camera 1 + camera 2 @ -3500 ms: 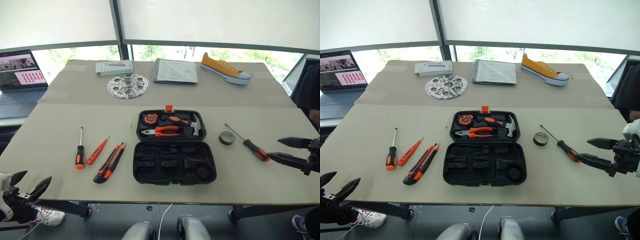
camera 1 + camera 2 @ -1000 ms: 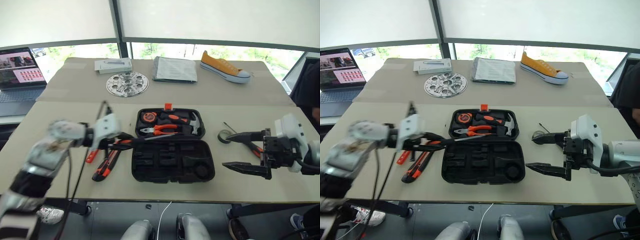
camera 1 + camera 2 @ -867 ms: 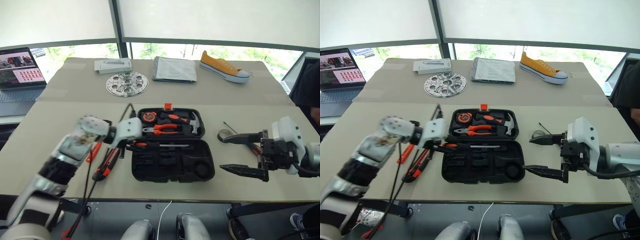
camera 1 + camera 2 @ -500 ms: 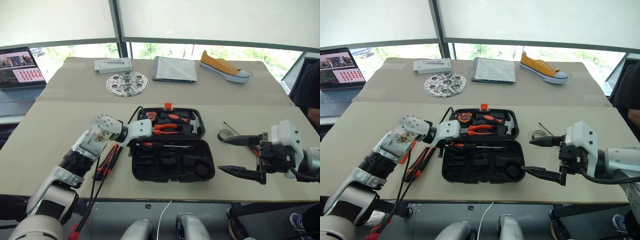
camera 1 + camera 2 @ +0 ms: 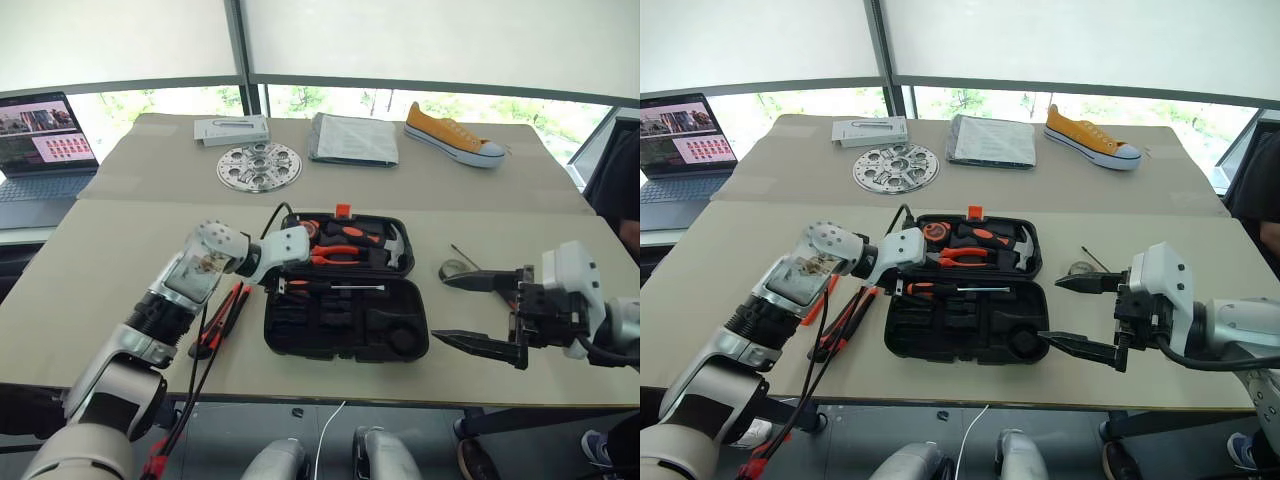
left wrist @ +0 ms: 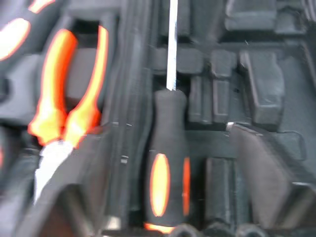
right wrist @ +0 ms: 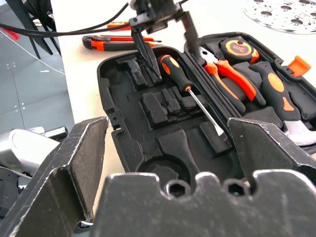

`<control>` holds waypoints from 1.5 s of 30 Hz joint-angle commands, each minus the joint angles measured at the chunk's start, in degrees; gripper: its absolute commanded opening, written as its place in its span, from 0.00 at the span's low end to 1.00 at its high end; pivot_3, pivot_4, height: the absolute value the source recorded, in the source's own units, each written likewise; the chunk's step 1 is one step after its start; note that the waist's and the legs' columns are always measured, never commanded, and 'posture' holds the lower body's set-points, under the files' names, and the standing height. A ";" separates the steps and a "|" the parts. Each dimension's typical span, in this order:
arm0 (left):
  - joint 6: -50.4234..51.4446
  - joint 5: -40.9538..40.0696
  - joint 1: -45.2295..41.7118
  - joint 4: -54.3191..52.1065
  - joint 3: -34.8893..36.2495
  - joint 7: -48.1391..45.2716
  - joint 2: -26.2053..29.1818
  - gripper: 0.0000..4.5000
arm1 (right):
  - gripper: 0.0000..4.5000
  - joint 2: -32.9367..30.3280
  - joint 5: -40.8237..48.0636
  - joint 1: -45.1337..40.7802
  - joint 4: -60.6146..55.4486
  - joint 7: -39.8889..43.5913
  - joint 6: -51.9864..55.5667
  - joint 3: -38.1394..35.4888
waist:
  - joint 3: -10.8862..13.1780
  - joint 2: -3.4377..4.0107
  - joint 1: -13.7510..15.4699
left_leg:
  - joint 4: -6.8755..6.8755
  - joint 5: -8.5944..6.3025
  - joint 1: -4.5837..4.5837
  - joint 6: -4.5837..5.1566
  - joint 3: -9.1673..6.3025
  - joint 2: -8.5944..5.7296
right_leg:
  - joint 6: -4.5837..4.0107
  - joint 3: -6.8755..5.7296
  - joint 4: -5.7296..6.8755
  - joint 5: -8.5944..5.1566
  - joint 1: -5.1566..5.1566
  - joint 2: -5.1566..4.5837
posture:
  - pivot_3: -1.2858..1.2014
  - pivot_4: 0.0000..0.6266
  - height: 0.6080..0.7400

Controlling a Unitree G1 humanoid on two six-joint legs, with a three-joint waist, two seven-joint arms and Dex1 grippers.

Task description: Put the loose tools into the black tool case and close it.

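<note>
In the open black case, an orange-and-black screwdriver lies across the near half's moulded recesses, steel shaft pointing right. The left tool stands released just over its handle. The right tool hangs spread wide beside the case.

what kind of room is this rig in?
Probably an office or lab test space: beige tables under shaded windows, an open laptop, and props like the black plastic tool case and an orange canvas sneaker.
</note>
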 commanded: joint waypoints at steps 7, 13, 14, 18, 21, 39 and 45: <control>-7.20 2.67 -2.56 5.10 -0.54 0.25 -2.69 0.44 | 1.00 0.35 0.87 -0.71 -0.91 -0.97 -0.06 -0.38 | 0.00 0.00 -0.13 | 0.02 0.00 0.01 0.00 0.00 -0.01 | 0.01 0.00 0.01 0.01 0.00 0.00 | 0.52 0.24 1.00; -10.92 5.45 -1.81 7.58 -2.95 -0.80 -3.68 0.02 | 1.00 0.63 1.03 -0.13 -1.18 -1.79 -0.02 -0.81 | 0.00 0.00 -0.03 | 0.03 0.00 0.00 0.01 0.01 -0.02 | 0.02 0.01 -0.01 0.03 0.01 -0.01 | 0.52 0.24 1.00; -11.25 6.40 -1.41 7.80 -3.87 -1.10 -3.66 0.02 | 1.00 0.77 1.11 0.20 -1.43 -1.94 0.00 -0.99 | 0.00 0.00 -0.02 | 0.04 0.00 0.00 0.01 0.01 -0.02 | 0.02 0.01 -0.01 0.03 0.01 -0.01 | 0.52 0.24 1.00; -15.13 9.89 -0.54 9.79 -6.28 -0.88 -3.92 0.02 | 1.00 1.22 1.09 1.26 -2.19 -2.29 0.04 -1.37 | -0.02 0.00 0.05 | 0.04 -0.01 0.02 0.03 0.01 -0.02 | 0.03 0.02 -0.01 0.03 0.05 -0.02 | 0.52 0.24 1.00; -17.39 11.01 -0.52 11.68 -6.77 -0.65 -4.65 0.02 | 1.00 1.41 0.69 1.61 -1.96 -2.95 -0.04 -1.44 | -0.10 0.02 0.05 | 0.03 -0.01 0.06 0.03 0.02 -0.02 | 0.03 0.03 -0.01 0.03 0.07 -0.02 | 0.52 0.24 1.00; 18.14 -25.78 1.01 -11.31 20.23 -13.17 6.22 0.75 | 1.00 4.75 -4.27 20.12 7.85 -5.63 1.70 -25.20 | -0.14 0.05 -0.17 | 0.10 -0.03 0.04 0.13 0.03 -0.03 | 0.06 0.06 0.03 0.05 0.02 0.03 | 0.52 0.24 1.00; 17.12 -28.45 5.68 -18.39 20.60 -13.80 9.41 0.99 | 1.00 3.78 -9.80 20.75 17.72 -4.64 -2.07 -24.93 | -0.15 0.06 -0.19 | 0.12 -0.03 0.13 0.12 0.05 -0.03 | 0.08 0.13 0.04 0.06 0.13 0.05 | 0.52 0.24 1.00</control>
